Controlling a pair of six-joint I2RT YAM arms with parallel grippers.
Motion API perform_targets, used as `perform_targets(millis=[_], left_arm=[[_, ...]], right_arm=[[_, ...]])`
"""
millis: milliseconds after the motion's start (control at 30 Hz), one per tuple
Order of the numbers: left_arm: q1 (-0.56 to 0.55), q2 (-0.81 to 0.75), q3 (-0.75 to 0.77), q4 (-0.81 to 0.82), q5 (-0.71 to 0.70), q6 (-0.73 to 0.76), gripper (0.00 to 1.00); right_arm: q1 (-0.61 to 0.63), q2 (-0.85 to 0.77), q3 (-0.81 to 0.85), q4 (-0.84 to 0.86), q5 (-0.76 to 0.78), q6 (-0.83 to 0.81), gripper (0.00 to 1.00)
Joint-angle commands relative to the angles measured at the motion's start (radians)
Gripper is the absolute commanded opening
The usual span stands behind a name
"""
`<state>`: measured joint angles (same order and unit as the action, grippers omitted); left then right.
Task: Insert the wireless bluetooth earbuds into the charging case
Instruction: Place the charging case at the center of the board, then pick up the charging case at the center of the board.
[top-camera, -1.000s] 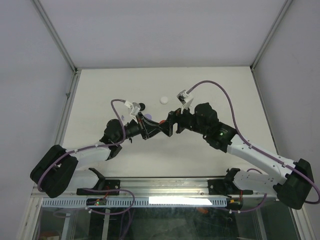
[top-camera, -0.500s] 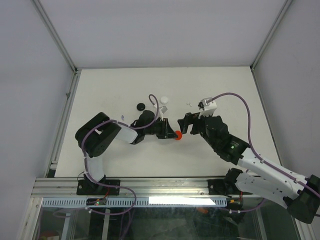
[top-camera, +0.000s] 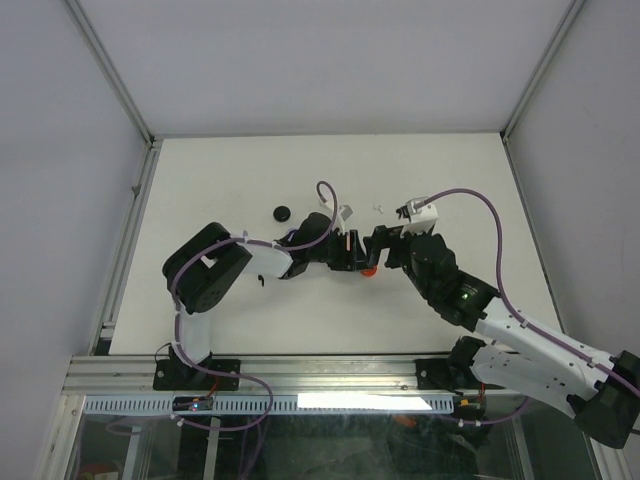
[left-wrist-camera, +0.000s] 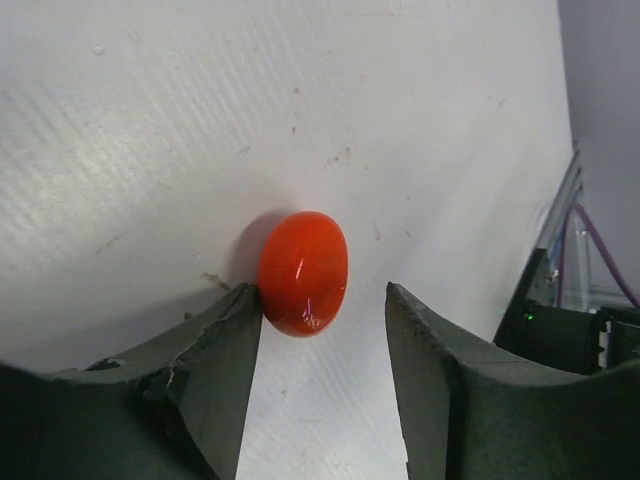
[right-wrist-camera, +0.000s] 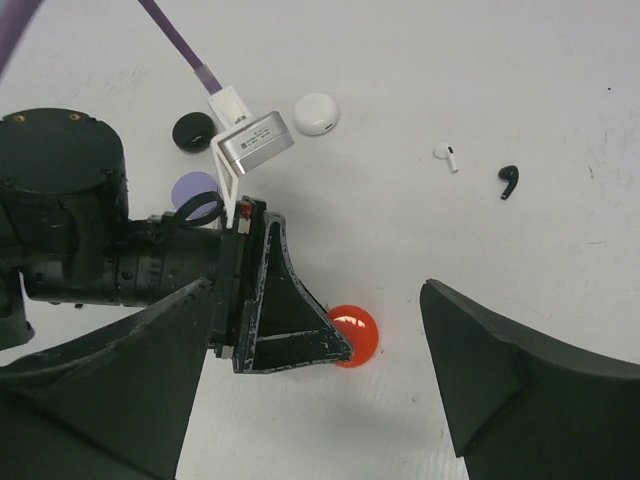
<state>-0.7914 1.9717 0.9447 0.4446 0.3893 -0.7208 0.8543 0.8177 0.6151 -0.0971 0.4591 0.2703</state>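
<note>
The white bench (top-camera: 220, 170) carries four round cases: a red case (right-wrist-camera: 352, 336), a white case (right-wrist-camera: 316, 113), and a black case (right-wrist-camera: 193, 131) just beside a purple case (right-wrist-camera: 190, 187). A white earbud (right-wrist-camera: 446, 155) and a black earbud (right-wrist-camera: 509, 180) lie near each other.

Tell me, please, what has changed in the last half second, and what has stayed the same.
The left gripper carried the red case a little toward the right gripper, then opened and let it go; the case now touches only one finger. The right gripper stayed open and in place; the black case and the white earbud did not move.
</note>
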Motion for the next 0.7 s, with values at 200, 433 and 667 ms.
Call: perform_targets(millis=[200, 433, 667], left_arm=[[0.048, -0.23, -0.031, -0.278, -0.27, 0.215, 0.64], [0.142, -0.232, 0.073, -0.356, -0.34, 0.425, 0.65], [0.203, -0.088, 0.276, -0.353, -0.395, 0.606, 0.65]], right_arm=[[0.004, 0.051, 0.026, 0.054, 0.035, -0.026, 0.87], [0.001, 0.041, -0.006, 0.058, 0.038, -0.015, 0.88], [-0.004, 0.102, -0.011, 0.099, -0.001, -0.02, 0.88]])
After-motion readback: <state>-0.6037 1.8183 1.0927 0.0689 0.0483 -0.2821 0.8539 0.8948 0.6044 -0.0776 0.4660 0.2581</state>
